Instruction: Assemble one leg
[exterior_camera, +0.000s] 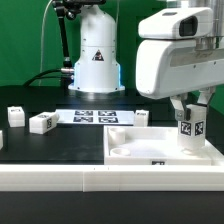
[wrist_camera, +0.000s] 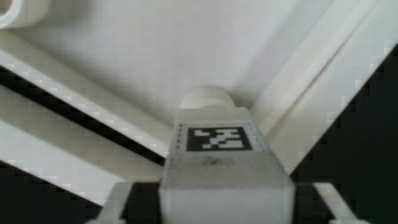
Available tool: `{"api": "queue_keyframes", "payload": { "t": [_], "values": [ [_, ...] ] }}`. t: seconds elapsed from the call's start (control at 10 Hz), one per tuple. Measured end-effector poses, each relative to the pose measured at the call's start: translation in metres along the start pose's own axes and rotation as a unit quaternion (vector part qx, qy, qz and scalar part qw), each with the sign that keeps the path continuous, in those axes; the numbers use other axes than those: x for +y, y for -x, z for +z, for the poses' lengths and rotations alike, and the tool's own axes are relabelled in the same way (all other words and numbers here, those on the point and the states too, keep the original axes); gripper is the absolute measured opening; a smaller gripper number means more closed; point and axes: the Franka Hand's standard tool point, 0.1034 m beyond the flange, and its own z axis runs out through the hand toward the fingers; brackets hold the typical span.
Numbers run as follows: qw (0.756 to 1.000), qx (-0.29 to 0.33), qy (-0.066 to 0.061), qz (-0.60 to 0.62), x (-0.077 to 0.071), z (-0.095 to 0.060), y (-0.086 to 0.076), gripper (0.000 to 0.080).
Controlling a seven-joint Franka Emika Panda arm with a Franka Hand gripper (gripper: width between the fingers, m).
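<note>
In the right of the exterior view, the gripper (exterior_camera: pixel 190 124) hangs from the bulky white wrist and pinches the leg (exterior_camera: pixel 190 128) between its two fingers. It holds the leg upright, with its black-and-white tags facing the camera. The leg sits over the far right part of the tray (exterior_camera: pixel 130 150), the large white rimmed piece filling the lower right of the frame. Whether its lower end touches the tray floor cannot be told. In the wrist view the tagged leg (wrist_camera: pixel 219 140) ends in a small rounded peg over the tray's white floor, close to a raised rim. On the black table (exterior_camera: pixel 60 145), the marker board (exterior_camera: pixel 95 117) lies at centre. One loose block (exterior_camera: pixel 42 123) and another block (exterior_camera: pixel 15 116) sit at the left, well apart from the tray.
</note>
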Motion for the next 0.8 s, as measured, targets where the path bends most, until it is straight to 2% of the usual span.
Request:
{"api": "queue_keyframes", "payload": {
  "t": [0.3,0.6,0.8],
  "values": [
    [0.991,0.0,-0.002,0.135,-0.0045,0.001,-0.0015,0.029],
    [0.947,0.001,-0.006,0.323,-0.0051,0.0015,-0.0037,0.0291],
    [0.904,0.007,-0.006,0.428,-0.0048,0.0017,-0.0056,0.0291]
  ]
}}
